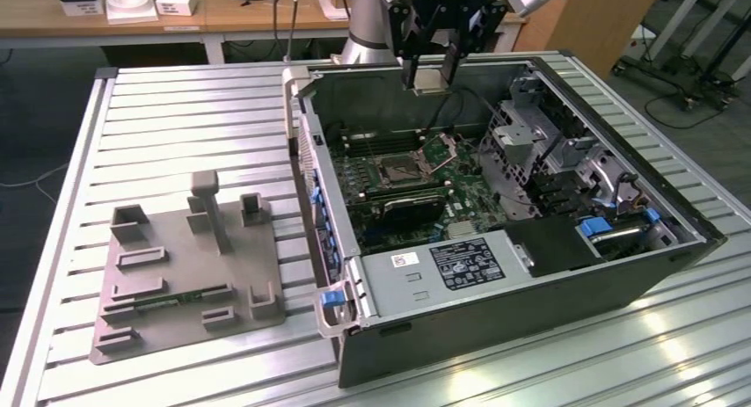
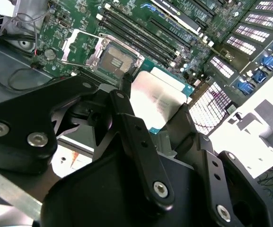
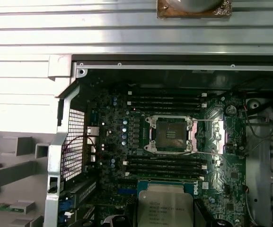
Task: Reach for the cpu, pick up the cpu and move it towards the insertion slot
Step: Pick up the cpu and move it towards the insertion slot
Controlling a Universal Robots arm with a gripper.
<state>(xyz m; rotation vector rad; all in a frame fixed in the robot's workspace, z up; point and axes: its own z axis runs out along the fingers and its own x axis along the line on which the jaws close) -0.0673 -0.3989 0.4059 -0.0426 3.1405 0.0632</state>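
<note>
In the exterior view, nearest the camera, an open computer case (image 1: 505, 284) lies on its side on the slatted metal table (image 1: 188, 117). Inside it sit a labelled silver box (image 1: 452, 265) at the near end, a green motherboard (image 1: 411, 192) in the middle and a metal drive cage (image 1: 540, 156) toward the exterior view's right. Beside the case, on the exterior view's left, a grey plastic tray (image 1: 182, 266) with upright blocks rests on the table.

On the board the insertion slot (image 1: 402, 168) shows its silver frame and dark centre – its hinged plate stands lifted, and in the first wrist view the slot (image 3: 170, 134) lies between two banks of long black memory slots (image 3: 167, 164).

Farther back, the gripper (image 1: 431, 86) hangs over the far wall of the case. In the second wrist view the jaws pinch the cpu (image 2: 157, 101) by its edges – silvery face toward the camera, held above the board and apart from the slot (image 2: 117, 59). A wooden desk (image 1: 211, 11) stands beyond the table
</note>
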